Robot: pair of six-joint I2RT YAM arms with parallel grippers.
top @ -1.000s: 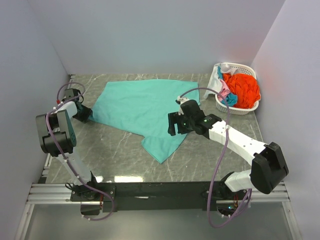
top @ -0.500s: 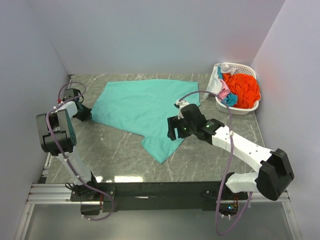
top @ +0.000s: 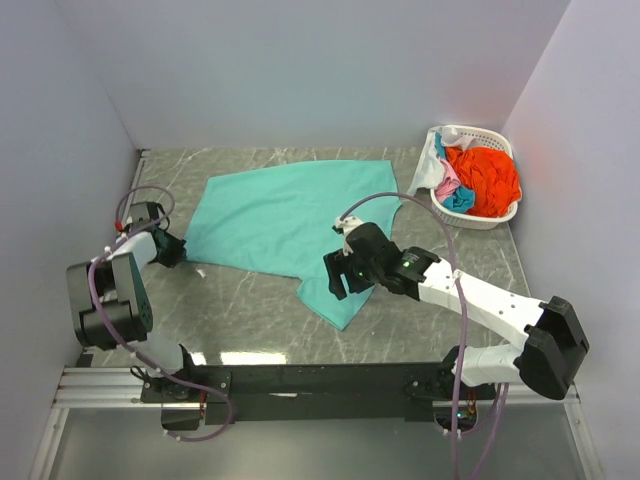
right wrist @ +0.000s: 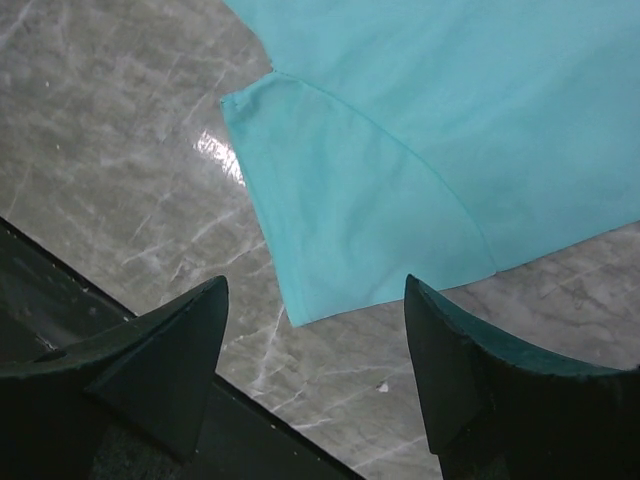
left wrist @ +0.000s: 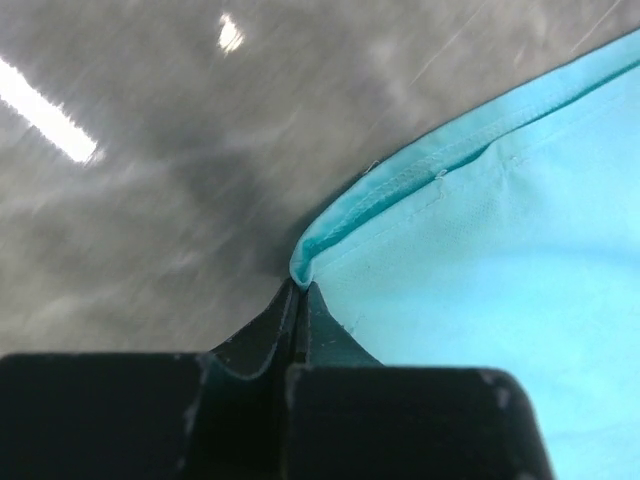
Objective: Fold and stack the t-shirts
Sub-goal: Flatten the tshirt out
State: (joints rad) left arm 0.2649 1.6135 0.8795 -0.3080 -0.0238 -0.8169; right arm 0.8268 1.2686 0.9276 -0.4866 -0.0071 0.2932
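A teal-green t-shirt (top: 285, 215) lies spread flat on the grey marble table (top: 240, 305), one sleeve (top: 338, 298) reaching toward the front edge. At the shirt's left corner my left gripper (top: 178, 252) is shut on the hem; the wrist view shows the folded teal edge (left wrist: 300, 262) pinched between the black fingertips. My right gripper (top: 335, 280) hovers open over the sleeve, and in its wrist view the sleeve end (right wrist: 330, 240) lies between and beyond the wide-apart fingers (right wrist: 190, 330). Other t-shirts, orange-red (top: 485, 178), pink and blue, are heaped in the basket.
A white latticed basket (top: 452, 213) stands at the back right corner, against the right wall. Walls close the table on the left, back and right. A black rail (top: 320, 378) runs along the near edge, visible under the right fingers (right wrist: 60, 300).
The left gripper has shut on the shirt's left corner and pulled it slightly toward the front. The right gripper has moved left and forward, from the shirt's body to above the sleeve.
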